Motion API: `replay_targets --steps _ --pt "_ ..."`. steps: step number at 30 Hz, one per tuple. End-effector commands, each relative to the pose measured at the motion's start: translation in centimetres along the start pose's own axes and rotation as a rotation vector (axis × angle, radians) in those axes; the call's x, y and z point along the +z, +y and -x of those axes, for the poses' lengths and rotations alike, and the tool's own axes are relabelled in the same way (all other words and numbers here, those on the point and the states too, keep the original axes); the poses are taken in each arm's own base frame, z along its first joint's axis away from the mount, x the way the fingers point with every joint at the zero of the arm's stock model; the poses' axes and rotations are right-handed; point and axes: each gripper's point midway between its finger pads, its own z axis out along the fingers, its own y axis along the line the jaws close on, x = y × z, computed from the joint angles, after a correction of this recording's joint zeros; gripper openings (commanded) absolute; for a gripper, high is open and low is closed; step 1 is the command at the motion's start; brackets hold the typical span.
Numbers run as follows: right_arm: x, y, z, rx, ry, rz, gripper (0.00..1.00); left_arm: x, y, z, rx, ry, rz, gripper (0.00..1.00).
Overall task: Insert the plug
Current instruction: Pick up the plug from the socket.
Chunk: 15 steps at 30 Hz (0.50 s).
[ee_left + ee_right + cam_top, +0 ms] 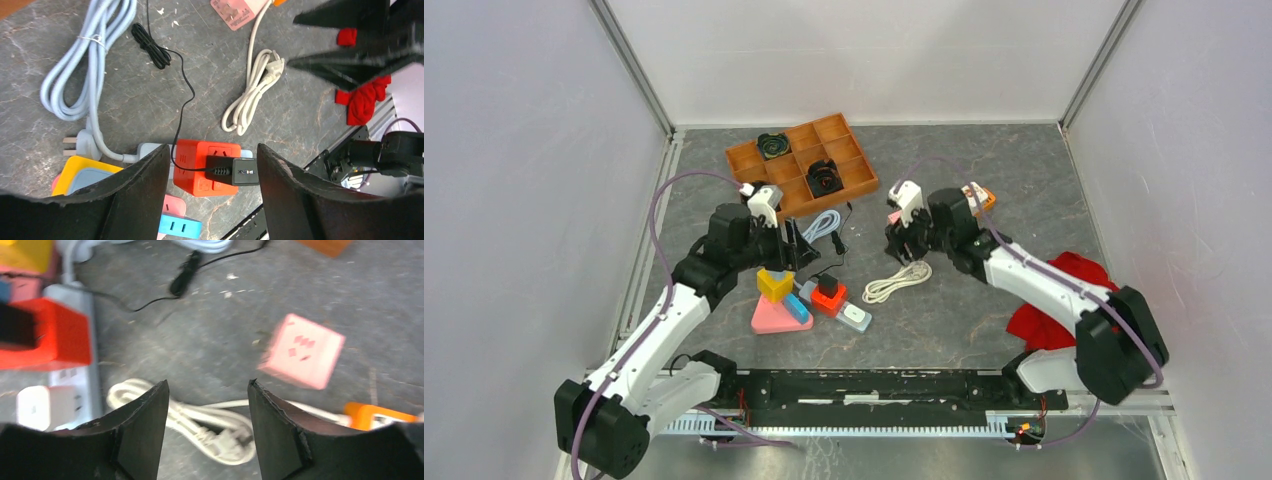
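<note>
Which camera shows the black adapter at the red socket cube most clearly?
The left wrist view: the black adapter lies sharp and close, against the red socket cube. The top external view shows it only small on that cube. The right wrist view catches a blurred black sliver at the left edge.

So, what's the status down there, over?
Left hand open, right hand open, both empty. Black plug looks seated in orange cube. White cord lies apart.

Left arm, right arm: white links, black joints, 2 purple cables looping alongside; fingers matte black, wedge-shaped, rough-edged.
</note>
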Motion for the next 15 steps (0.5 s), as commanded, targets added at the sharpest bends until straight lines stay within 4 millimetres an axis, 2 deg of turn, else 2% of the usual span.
replay_targets --steps 1,7,11,15 --pt "-1.2 5.4 -0.2 -0.007 -0.087 0.134 0.64 0.2 -1.8 0.1 0.083 0.016 -0.091 0.7" --pt "-2.3 11.0 -1.2 -0.126 -0.175 0.182 0.65 0.4 -2.0 -1.1 0.11 0.047 -0.113 0.71" --pt "-1.8 12.5 -2.5 -0.148 -0.183 0.181 0.61 0.6 -2.0 -2.1 0.112 0.08 -0.133 0.72" --pt "-0.9 15.2 -3.2 -0.19 -0.163 0.234 0.6 0.7 -1.3 -3.4 0.1 0.124 -0.109 0.72"
